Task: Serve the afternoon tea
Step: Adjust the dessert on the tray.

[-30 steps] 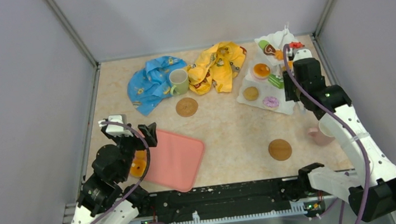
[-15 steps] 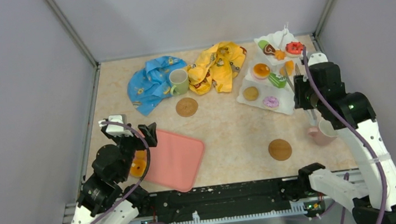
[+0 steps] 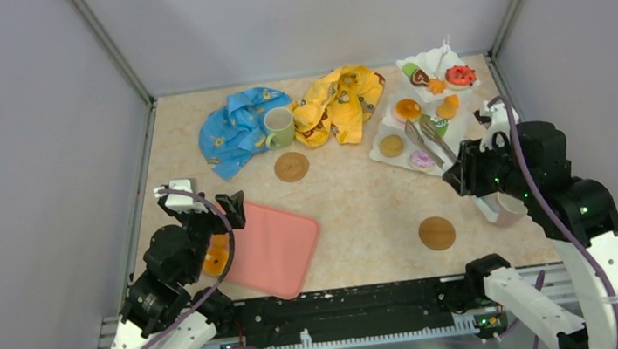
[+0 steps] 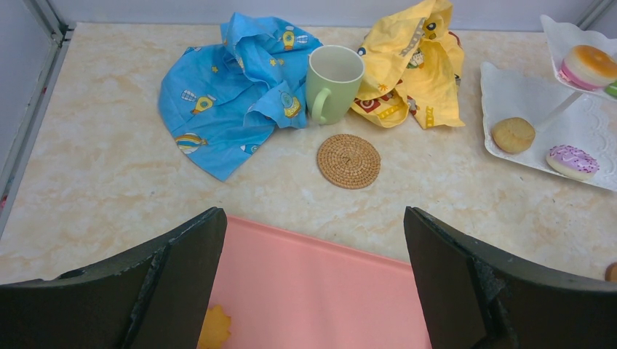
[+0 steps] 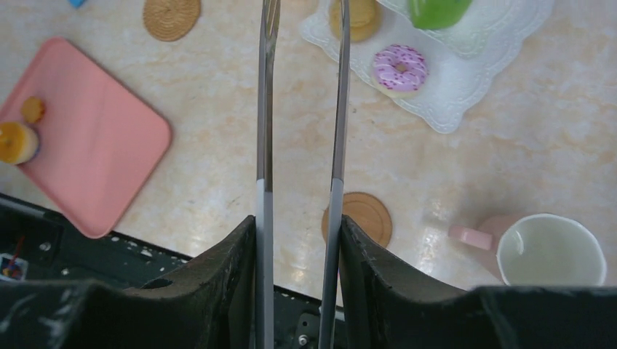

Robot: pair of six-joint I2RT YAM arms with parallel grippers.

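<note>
Firmly, the right hand point(image 5: 298, 247) clamps slim, smooth metal tongs point(image 5: 266, 109) — black fingers nearly closed on both arms, tips reaching over the scalloped white stand point(image 5: 466, 87) beside a pink-iced donut point(image 5: 399, 69). Near it, pink mug point(image 5: 549, 251) and round coaster point(image 5: 364, 214) sit apart on the marbled worktop point(image 5: 218, 167). Left hand point(image 4: 314, 218) gapes wide, empty, above the flat pink tray point(image 4: 320, 291).

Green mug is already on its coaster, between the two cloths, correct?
Not quite. The green mug stands between the blue cloth and yellow cloth, but next to the coaster, not on it; the coaster is bare. The left wrist view shows it.
</note>
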